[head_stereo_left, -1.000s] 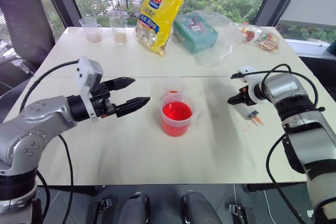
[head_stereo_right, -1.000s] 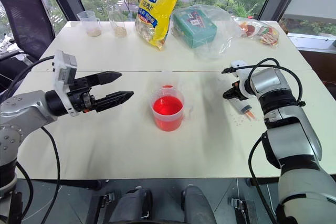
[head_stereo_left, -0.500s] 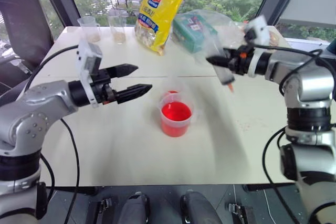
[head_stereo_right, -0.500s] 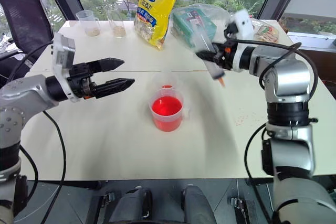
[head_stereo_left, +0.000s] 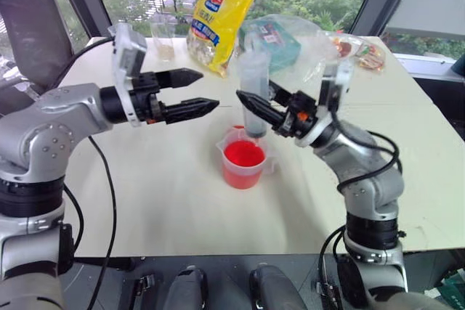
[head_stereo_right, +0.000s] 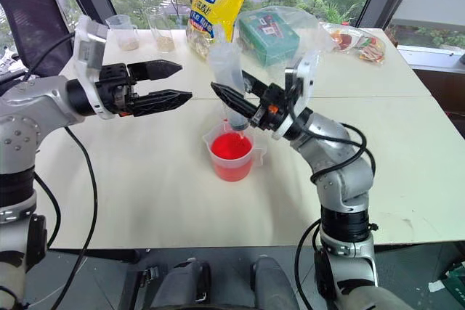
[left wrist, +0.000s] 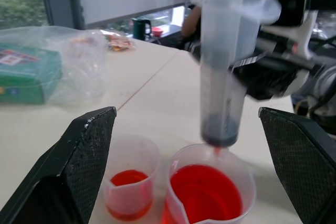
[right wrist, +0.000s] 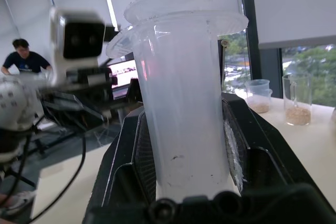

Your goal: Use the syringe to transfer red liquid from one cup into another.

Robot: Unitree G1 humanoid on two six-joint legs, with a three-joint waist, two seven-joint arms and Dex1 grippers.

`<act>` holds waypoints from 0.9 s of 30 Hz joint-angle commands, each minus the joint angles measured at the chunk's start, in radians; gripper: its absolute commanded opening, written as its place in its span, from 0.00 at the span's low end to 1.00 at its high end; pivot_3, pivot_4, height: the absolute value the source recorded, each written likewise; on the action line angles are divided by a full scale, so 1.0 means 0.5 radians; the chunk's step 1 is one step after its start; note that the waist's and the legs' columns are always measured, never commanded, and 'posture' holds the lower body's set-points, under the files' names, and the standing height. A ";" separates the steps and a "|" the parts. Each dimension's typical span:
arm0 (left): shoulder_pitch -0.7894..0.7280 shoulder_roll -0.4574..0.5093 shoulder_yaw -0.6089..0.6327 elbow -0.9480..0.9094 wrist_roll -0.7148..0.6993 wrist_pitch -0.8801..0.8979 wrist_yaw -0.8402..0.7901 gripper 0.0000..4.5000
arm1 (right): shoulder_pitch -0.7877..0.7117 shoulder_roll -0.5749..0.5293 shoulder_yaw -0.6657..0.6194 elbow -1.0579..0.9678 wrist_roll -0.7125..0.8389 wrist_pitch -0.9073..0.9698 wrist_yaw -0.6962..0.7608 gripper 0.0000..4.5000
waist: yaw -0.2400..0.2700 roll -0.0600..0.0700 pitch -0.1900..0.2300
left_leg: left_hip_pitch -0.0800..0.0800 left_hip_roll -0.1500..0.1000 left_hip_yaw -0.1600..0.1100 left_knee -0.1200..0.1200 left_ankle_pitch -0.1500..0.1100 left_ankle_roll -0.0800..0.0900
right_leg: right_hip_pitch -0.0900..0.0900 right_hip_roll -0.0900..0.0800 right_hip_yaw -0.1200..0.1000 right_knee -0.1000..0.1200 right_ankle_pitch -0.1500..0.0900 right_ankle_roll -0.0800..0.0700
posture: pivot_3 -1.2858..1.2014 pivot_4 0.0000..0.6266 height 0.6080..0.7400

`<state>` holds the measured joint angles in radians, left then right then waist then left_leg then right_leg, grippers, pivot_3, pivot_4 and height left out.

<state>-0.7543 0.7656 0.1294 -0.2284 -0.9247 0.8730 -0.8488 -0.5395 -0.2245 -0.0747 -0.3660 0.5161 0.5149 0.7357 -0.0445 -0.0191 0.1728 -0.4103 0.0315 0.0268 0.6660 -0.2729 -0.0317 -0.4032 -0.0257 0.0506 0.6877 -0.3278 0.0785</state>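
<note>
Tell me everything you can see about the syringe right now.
The syringe is large, with a wide, whitish translucent plastic barrel, a broad flange at the top and a short reddish tip. It stands nearly upright, tip down, just above the red liquid in the wide beaker. The right gripper is clamped around its barrel. The open left gripper is apart from it.

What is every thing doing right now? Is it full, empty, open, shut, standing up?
syringe: upright, tip down over the beaker, clamped in the right gripper.
beaker: upright, holds red liquid.
small cup: upright beside the beaker, a little red liquid at the bottom.
left gripper: open, empty, in the air.
right gripper: shut on the syringe.
yellow bag: standing up.
</note>
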 commanded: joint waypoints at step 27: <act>-0.256 -0.222 -0.208 0.093 0.016 0.141 -0.233 1.00 | 0.252 -0.014 0.281 0.338 -0.243 -0.594 0.023 0.30 | 0.003 0.000 0.000 | 0.002 0.000 0.000 0.001 0.001 -0.002 | 0.001 0.001 0.000 0.002 0.000 0.000 | 0.52 0.24 1.00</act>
<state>-0.8562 0.6550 0.0168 -0.1692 -0.9141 0.9436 -0.9577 -0.3984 -0.2264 0.0626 -0.1809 0.3933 0.2387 0.7457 -0.0428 -0.0191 0.1728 -0.4095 0.0315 0.0266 0.6665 -0.2723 -0.0327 -0.4028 -0.0253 0.0508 0.6887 -0.3278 0.0785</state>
